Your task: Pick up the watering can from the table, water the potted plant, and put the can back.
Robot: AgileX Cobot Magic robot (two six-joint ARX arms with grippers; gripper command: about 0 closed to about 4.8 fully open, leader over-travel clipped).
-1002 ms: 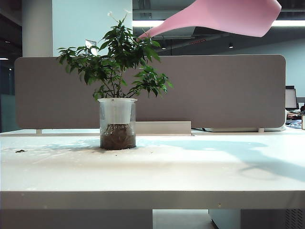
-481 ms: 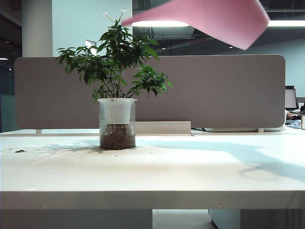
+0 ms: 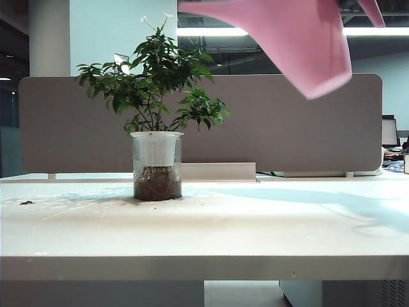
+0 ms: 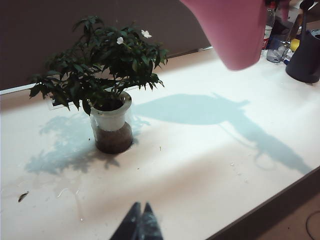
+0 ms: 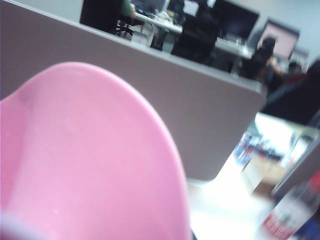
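Note:
The pink watering can hangs in the air above and to the right of the potted plant, spout level near the top edge, base hanging down. It also shows in the left wrist view as the watering can and fills the right wrist view as the watering can, hiding my right gripper's fingers, which carry it. The potted plant stands upright in its glass jar on the white table. My left gripper is shut and empty, over the table's near part, well short of the plant.
A grey partition runs along the table's back edge. On the table at the far right stand a dark jug, a glass and bottles. A scrap of soil lies at the table's left.
The can has tipped back: its spout rose from pointing down at the plant's top to level, and its base swung down and left. The left arm has not moved.

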